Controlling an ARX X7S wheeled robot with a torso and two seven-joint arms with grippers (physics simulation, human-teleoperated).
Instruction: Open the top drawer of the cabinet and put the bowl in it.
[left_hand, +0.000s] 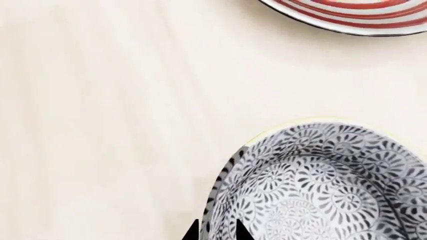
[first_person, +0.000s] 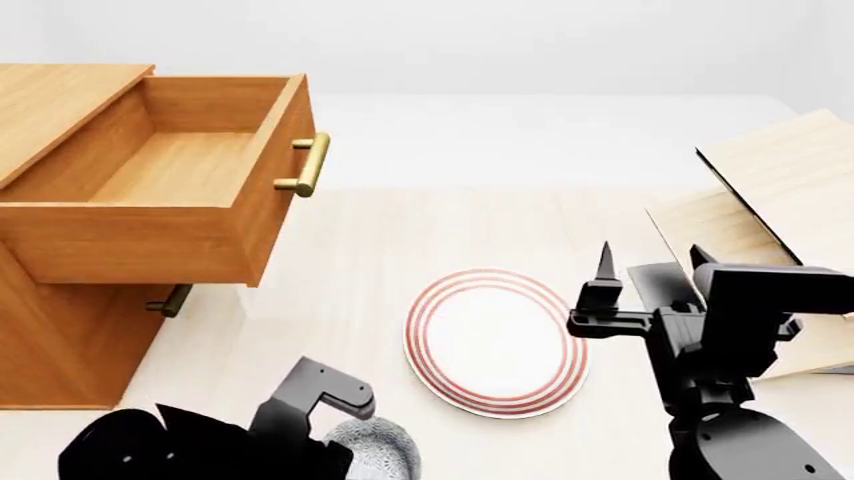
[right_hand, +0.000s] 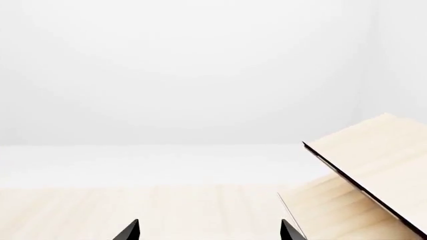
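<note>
The cabinet (first_person: 54, 330) stands at the left. Its top drawer (first_person: 134, 240) is pulled far out and is empty, with its brass handle (first_person: 310, 165) facing the table's middle. The bowl (left_hand: 320, 185), grey-blue patterned, sits low at the near edge of the head view (first_person: 380, 450), just right of my left arm. My left gripper (left_hand: 217, 231) has its two fingertips narrowly apart, one on each side of the bowl's rim. My right gripper (first_person: 651, 262) is open and empty, pointing up at the right, beyond the plate.
A white plate with red rings (first_person: 497, 340) lies on the pale table between the two arms; its edge shows in the left wrist view (left_hand: 353, 15). A pale wooden tilted-shelf rack (first_person: 781, 190) stands at the right, also in the right wrist view (right_hand: 373, 170). A lower drawer handle (first_person: 171, 300) shows under the open drawer.
</note>
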